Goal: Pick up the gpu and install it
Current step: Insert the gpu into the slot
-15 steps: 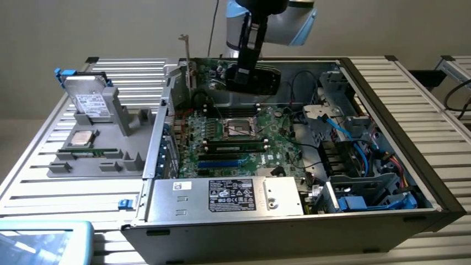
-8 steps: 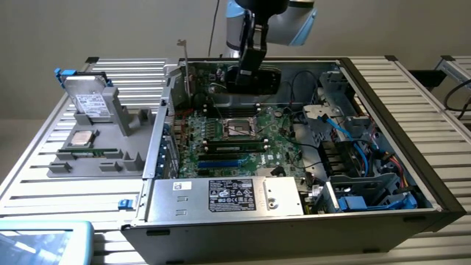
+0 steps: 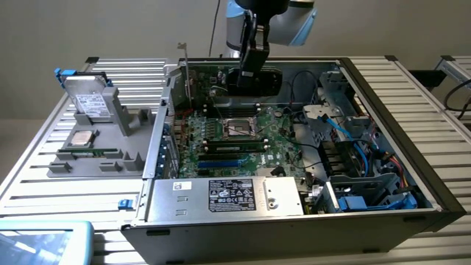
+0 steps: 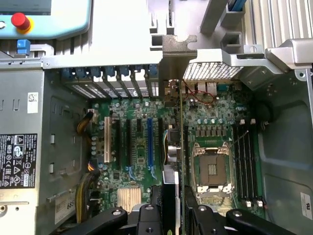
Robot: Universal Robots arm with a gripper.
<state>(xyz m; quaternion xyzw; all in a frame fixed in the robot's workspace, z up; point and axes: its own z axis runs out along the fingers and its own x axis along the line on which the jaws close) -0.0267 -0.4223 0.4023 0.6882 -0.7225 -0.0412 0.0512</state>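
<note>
**State.** The end effector [image 4: 178, 218] is clamped on the gpu [image 3: 254, 80], a small flat rectangular card with a black cooler on a green circuit board. One finger bears on each face. The card hangs over the far part of the green motherboard [image 3: 193, 138] inside the open black computer case [image 3: 434, 204], which stands on the slatted metal worktop [image 3: 412, 83]. Judged from both views, the card is above the board and not seated.

**Hazards.**
1. Misalignment. In the wrist view, the card's edge lies between the blue expansion slot [image 4: 149, 142] and the open silver processor socket [image 4: 212, 171], not clearly over any slot. An off-line descent would set the edge connector on board components.
2. Socket damage. The socket is uncovered and just beside the card's line. A sideways drift could bring the card onto its contacts.
3. Bracket fouling. The thin silver end bracket [image 4: 178, 54] stands at the grey rear slot panel [image 4: 112, 78]. If it catches the panel rim, the card may tilt or slip in the grip.
4. Snagging. A thin red wire [image 4: 205, 95] lies near the bracket.

**Orientation.** The card stands on edge with its faces vertical. Its long axis runs level across the case. The bracket end points toward the exterior view's left, at the rear panel, and the opposite end points toward the exterior view's right.
</note>
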